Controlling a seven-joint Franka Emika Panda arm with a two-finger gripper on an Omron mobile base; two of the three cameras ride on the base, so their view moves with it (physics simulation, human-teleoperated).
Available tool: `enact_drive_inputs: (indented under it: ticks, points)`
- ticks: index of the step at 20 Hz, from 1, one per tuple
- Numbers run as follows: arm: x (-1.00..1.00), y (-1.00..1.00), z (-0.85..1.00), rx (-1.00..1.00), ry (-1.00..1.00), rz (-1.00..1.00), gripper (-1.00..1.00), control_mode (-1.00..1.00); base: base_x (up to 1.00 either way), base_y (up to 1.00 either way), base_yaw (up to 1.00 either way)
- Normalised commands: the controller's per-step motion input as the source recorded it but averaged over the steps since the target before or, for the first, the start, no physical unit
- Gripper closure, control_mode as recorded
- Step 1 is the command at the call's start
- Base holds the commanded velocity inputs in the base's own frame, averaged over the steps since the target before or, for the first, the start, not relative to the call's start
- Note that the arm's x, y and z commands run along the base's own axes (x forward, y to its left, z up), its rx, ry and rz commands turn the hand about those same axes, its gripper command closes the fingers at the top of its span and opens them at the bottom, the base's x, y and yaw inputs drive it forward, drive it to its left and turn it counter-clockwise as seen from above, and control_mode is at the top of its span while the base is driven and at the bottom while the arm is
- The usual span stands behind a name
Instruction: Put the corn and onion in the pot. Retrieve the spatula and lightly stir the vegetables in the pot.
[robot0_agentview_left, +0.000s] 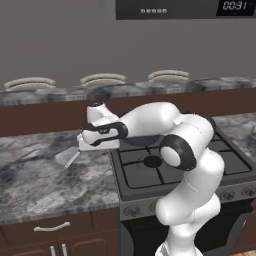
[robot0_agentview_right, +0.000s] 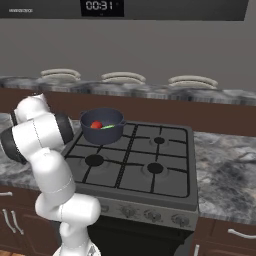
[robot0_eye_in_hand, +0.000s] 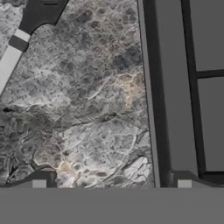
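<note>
On counter left of stove (robot0_agentview_left: 165, 170) | spatula (robot0_agentview_left: 71, 158) lies diagonally, handle toward wall; gripper (robot0_eye_in_hand: 111, 184) above, jaws apart

The white arm reaches left over the marble desk (robot0_agentview_left: 45, 170), its end effector (robot0_agentview_left: 80, 146) just above the spatula (robot0_agentview_left: 71, 158) beside the stove (robot0_agentview_left: 185, 167).

I see the spatula (robot0_eye_in_hand: 12, 56) run off the hand view's left edge; from the left base the arm hides the pot (robot0_agentview_left: 142, 141).
</note>
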Motion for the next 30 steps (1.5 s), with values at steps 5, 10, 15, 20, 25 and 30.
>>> enact_drive_inputs:
  ticks: [5, 10, 15, 20, 25, 30]
  points:
    - [0.0, 0.21, -0.2, 0.04, 0.0, 0.0, -1.0, -1.0, 0.0, 0.0, 0.0]
    - [0.0, 0.29, 0.0, 0.09, -0.05, 0.01, -1.0, -1.0, 0.0, 0.0, 0.0]
    - [0.0, 0.38, -0.01, 0.04, -0.11, 0.0, -1.0, -1.0, 0.0, 0.0, 0.0]
    - [0.0, 0.45, -0.01, 0.0, -0.12, 0.0, -1.0, -1.0, 0.0, 0.0, 0.0]
    - [0.0, 0.24, 0.0, 0.0, -0.03, 0.0, -1.0, -1.0, 0.0, 0.0, 0.0]
    - [0.0, 0.01, -0.02, 0.0, 0.08, 0.03, -1.0, -1.0, 0.0, 0.0, 0.0]
